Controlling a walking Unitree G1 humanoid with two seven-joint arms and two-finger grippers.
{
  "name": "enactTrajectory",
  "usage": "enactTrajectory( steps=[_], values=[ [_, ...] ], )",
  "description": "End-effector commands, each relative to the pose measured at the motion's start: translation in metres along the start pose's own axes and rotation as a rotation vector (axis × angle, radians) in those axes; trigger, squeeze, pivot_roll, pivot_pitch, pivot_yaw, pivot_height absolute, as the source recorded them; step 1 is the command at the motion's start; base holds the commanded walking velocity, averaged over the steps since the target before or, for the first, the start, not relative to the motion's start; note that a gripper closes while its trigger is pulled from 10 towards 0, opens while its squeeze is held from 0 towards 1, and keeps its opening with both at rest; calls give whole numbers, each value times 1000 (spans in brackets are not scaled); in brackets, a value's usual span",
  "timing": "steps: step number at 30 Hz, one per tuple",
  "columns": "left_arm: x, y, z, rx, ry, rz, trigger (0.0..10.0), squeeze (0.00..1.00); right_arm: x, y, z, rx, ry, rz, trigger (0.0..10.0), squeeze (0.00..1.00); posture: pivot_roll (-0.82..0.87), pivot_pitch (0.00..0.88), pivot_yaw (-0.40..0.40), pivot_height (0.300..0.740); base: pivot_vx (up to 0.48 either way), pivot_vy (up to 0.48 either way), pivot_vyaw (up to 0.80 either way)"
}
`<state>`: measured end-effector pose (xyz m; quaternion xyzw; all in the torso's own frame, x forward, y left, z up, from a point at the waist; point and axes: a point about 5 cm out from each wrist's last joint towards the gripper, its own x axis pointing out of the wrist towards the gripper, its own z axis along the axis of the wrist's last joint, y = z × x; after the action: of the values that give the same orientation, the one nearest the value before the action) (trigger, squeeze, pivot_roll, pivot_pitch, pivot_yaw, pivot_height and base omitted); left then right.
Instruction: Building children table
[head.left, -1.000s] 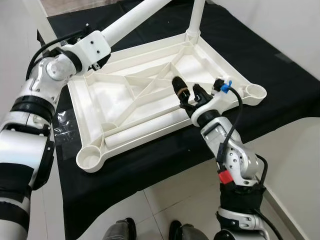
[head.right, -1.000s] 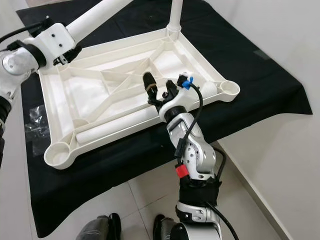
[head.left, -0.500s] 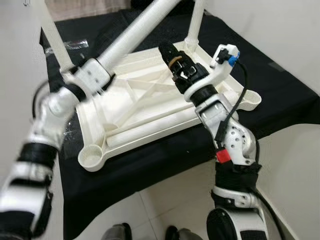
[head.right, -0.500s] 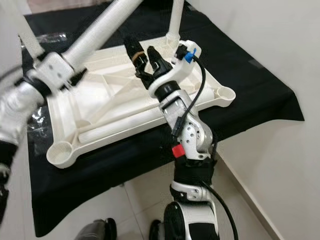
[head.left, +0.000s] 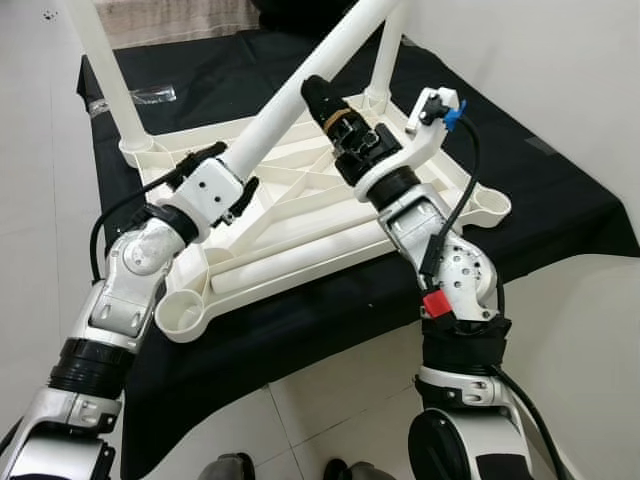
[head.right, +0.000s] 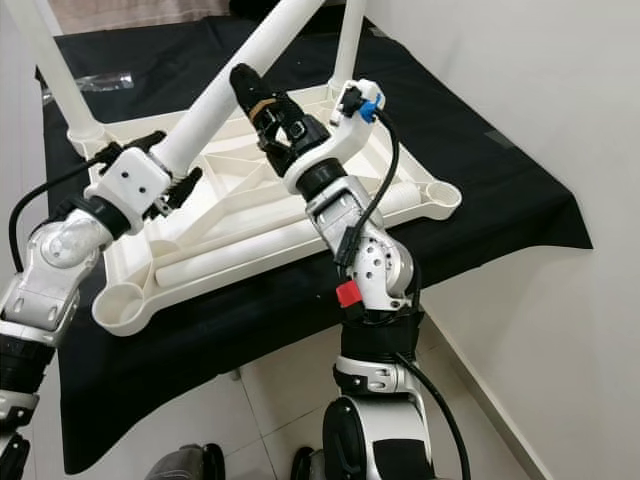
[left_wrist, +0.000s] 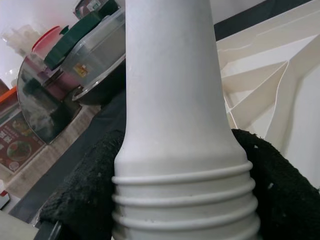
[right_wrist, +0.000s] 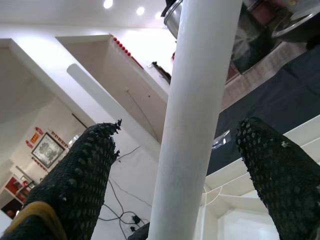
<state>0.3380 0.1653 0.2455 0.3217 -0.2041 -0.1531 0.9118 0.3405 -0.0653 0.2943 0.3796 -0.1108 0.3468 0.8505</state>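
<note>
Table leg (head.left: 300, 100): stiff, light, slick plastic. Left gripper (head.left: 228, 168) clamped on its threads; right gripper (right_wrist: 185, 165) apart astride. You should grip low.

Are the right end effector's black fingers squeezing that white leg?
Apart. Right wrist view: the white leg runs between the right end effector's fingers, with background visible either side.
</note>
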Motion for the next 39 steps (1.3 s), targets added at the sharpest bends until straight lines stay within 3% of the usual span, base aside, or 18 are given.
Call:
enactTrajectory(
  steps=[1, 14, 22, 39],
  values=[
    [-3, -5, 7, -13, -11, -3, 10000, 0, 1, 5, -15, 64, 31, 32, 10000, 0, 96, 127, -106, 740, 0, 0, 0],
    [-4, -28, 27, -47, -41, -62, 10000, 0, 1, 8, -33, 94, 110, 64, 10000, 0, 94, 127, -105, 740, 0, 0, 0],
    [-8, -52, 41, -76, -51, -134, 10000, 0, 0, 5, -38, 72, 133, 60, 10000, 0, 95, 130, -102, 740, 0, 0, 0],
    [-9, -57, 45, -74, -44, -153, 10000, 0, -1, -4, -30, 52, 114, 35, 10000, 0, 94, 128, -100, 740, 0, 0, 0]
  ],
)
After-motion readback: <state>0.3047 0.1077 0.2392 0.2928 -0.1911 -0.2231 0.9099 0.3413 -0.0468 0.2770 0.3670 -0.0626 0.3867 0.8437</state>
